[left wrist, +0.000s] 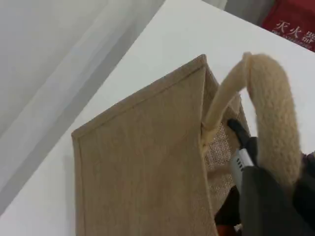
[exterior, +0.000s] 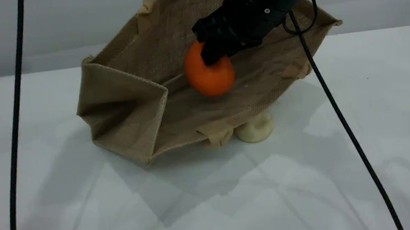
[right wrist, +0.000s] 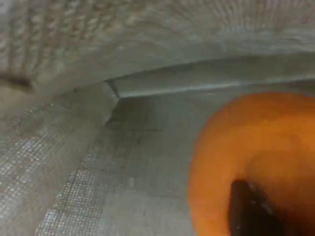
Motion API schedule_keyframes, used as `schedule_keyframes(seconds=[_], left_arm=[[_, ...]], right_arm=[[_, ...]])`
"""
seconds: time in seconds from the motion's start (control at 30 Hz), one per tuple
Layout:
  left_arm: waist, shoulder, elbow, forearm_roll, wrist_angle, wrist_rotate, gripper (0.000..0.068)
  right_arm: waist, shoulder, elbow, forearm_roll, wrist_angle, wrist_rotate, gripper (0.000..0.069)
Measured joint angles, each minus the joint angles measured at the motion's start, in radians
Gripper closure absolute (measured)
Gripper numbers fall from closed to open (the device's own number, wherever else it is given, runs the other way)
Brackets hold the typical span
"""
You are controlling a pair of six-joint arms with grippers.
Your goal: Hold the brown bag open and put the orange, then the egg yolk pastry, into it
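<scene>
One brown bag (exterior: 145, 94) at frame centre, lying open, mouth toward camera. One orange (exterior: 207, 75) inside bag, centre of frame. One egg yolk pastry (exterior: 254, 127) on table (exterior: 370, 100) just below bag's front edge, partly tucked under it. Right gripper (exterior: 215, 54) reaches in from upper right, fingertip (right wrist: 253, 211) on orange; whether jaws grip or have spread, cannot tell. Left gripper (left wrist: 246, 152) pinched shut on one beige loop handle (left wrist: 275, 118), lower right of left wrist view. Two black cables (exterior: 14, 124) cross frame.
</scene>
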Motion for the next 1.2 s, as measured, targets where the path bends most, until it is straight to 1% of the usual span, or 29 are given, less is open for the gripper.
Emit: schedule_keyframes(seconds=[0.07,0.13,0.2,0.23,0.3,0.37,0.53,0.6,0.7,0.83,1.0,1.1,1.2], left_arm=[[0.0,0.0,0.0,0.0,0.0,0.0,0.0588],[0.0,0.0,0.0,0.0,0.0,-0.001,0.0588],[0.0,0.0,0.0,0.0,0.002,-0.001,0.0588],[0.0,0.0,0.0,0.0,0.002,-0.001,0.0588],[0.0,0.0,0.0,0.001,0.001,-0.001,0.0588],[0.0,0.0,0.0,0.001,0.001,-0.001,0.0588],[0.0,0.0,0.0,0.011,0.001,-0.001,0.0588],[0.0,0.0,0.0,0.025,0.001,-0.001,0.0588],[0.001,0.0,0.0,0.027,0.001,-0.001,0.0588],[0.004,-0.005,0.0,0.028,0.001,-0.001,0.0588],[0.047,-0.029,0.0,0.032,0.001,-0.003,0.0588],[0.087,-0.039,0.0,0.031,0.001,-0.021,0.0588],[0.131,-0.039,0.0,0.031,0.001,-0.027,0.0588]], right_arm=[[0.0,0.0,0.0,0.015,0.023,0.0,0.0415],[0.0,-0.001,0.0,0.027,0.039,0.001,0.0302],[0.0,-0.004,0.0,0.037,0.049,0.001,0.0211],[-0.001,-0.006,-0.003,0.037,0.057,0.002,0.0174],[-0.001,-0.013,-0.007,0.037,0.083,0.002,0.0129],[-0.002,-0.027,-0.007,0.028,0.109,0.003,0.0115],[-0.002,-0.089,-0.007,-0.042,0.155,0.012,0.012],[-0.002,-0.129,-0.007,-0.083,0.173,0.041,0.0121],[-0.021,-0.189,-0.007,-0.157,0.198,0.113,0.012],[-0.086,-0.265,-0.007,-0.244,0.266,0.234,0.012],[-0.205,-0.305,-0.007,-0.332,0.362,0.347,0.012],[-0.276,-0.304,-0.007,-0.354,0.396,0.356,0.012],[-0.316,-0.303,-0.007,-0.379,0.403,0.371,0.012]])
